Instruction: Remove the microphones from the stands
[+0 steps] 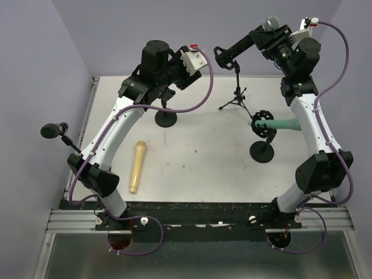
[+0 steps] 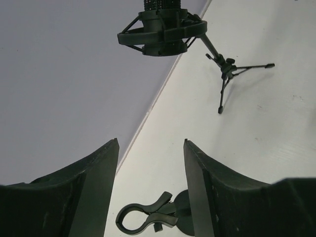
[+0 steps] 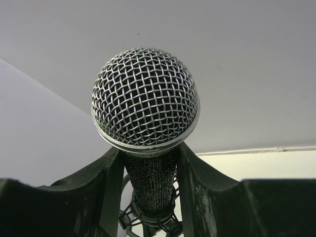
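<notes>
While right gripper (image 3: 149, 150) is clamped on microphone (image 3: 145, 96) body just below mesh head, tail end appears seated in shock mount (image 1: 224, 56) atop tripod stand (image 1: 235, 97). Long axis runs up and away from shock mount toward right arm, straight through closed fingers. Judgement: coming move is to bring left gripper and shock mount together, so left gripper can hold stand; tripod hangs in air from held microphone. Left gripper (image 2: 150, 143) open, empty, on opposite side of shock mount, near, not touching.
</notes>
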`<action>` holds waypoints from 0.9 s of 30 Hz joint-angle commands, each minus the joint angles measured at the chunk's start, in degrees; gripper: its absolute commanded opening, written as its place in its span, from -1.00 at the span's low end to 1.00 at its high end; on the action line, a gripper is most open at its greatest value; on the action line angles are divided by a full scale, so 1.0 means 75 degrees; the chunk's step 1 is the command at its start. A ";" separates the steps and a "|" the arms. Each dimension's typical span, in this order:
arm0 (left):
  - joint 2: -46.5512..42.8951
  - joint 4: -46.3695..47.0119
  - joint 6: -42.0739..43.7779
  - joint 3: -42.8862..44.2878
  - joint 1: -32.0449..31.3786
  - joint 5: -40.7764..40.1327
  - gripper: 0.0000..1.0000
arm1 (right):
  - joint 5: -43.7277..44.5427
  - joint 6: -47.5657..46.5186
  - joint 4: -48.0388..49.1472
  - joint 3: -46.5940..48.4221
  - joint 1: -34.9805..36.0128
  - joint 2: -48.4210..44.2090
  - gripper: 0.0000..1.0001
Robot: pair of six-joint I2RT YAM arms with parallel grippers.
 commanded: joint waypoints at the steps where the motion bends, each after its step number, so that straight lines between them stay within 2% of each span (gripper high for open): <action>1: -0.0220 0.0573 -0.0256 -0.0017 -0.0099 0.0274 0.31 | -0.0265 0.0478 0.0439 0.0286 0.0078 -0.0059 -0.99; 9: -0.0865 0.1405 -0.0386 -0.0698 -0.0333 0.0627 0.52 | -0.0359 0.0783 0.0240 0.0872 0.0113 0.0047 -0.99; 18: -0.1463 0.2295 0.0059 -0.1635 -0.0790 0.0673 0.75 | -0.0664 0.0783 0.0403 -0.0204 0.0605 -0.0246 -0.99; 22: -0.1125 0.2566 0.0013 -0.1344 -0.0955 0.0381 0.77 | -0.0828 0.0748 0.0521 -0.0475 0.0828 -0.0305 -0.99; 27: 0.0138 0.2241 0.0375 0.0187 -0.1271 -0.0696 0.82 | -0.0793 0.0725 0.0556 -0.0405 0.0852 -0.0246 -0.99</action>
